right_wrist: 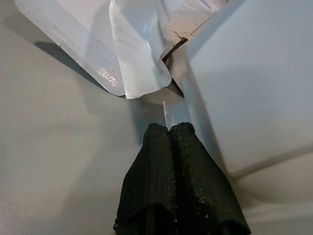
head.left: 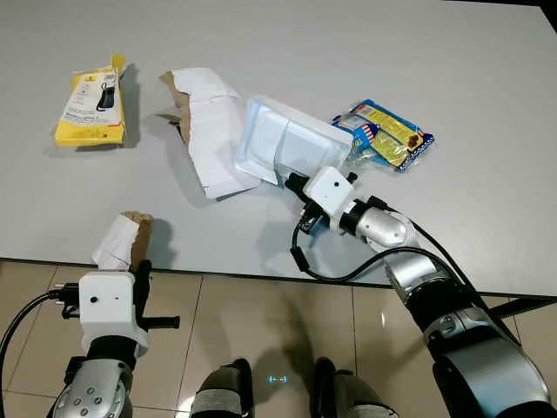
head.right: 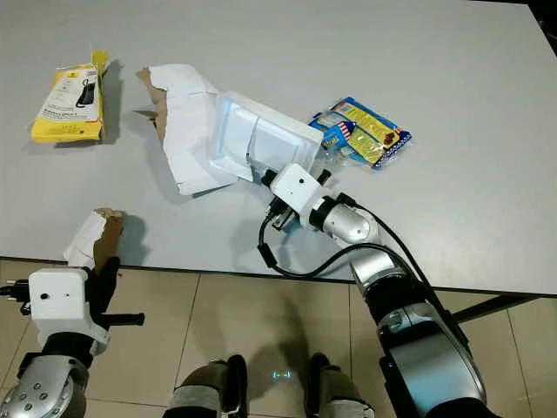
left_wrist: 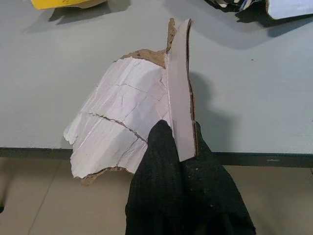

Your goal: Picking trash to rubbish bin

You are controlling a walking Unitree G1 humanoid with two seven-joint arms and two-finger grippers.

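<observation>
Nearest the camera, lower left of the head view: left gripper (head.left: 137, 261) raised at the desk (head.left: 452, 52) edge, its fingers (left_wrist: 161, 147) pinched tight on a torn cardboard scrap (head.left: 117, 241), white face, brown ragged edges; the scrap stands upright above the fingers, clear of the desk top. Centre of frame: right gripper (head.left: 294, 185) reaches over the desk, fingers (right_wrist: 168, 147) closed together on the thin near rim of a white plastic tray (head.left: 283, 144); the tray is tipped up, and rests partly on a larger torn white cardboard piece (head.left: 204, 131) to its left. Other trash on the desk: a yellow blister-card package (head.left: 90, 106) at upper left, well apart from the rest, and a blue-and-yellow snack wrapper (head.left: 387, 132) just beside the tray on its right. No rubbish bin in these pictures, so both held items have yet to be carried to one. Risks, as judged: the tray grip is on a narrow, slick edge, so the tray may slip or swing out when lifted; it may also drag the underlying cardboard or nudge the wrapper. The left scrap is creased and cracked, and may tear or fold under the pinch while the robot walks.
</observation>
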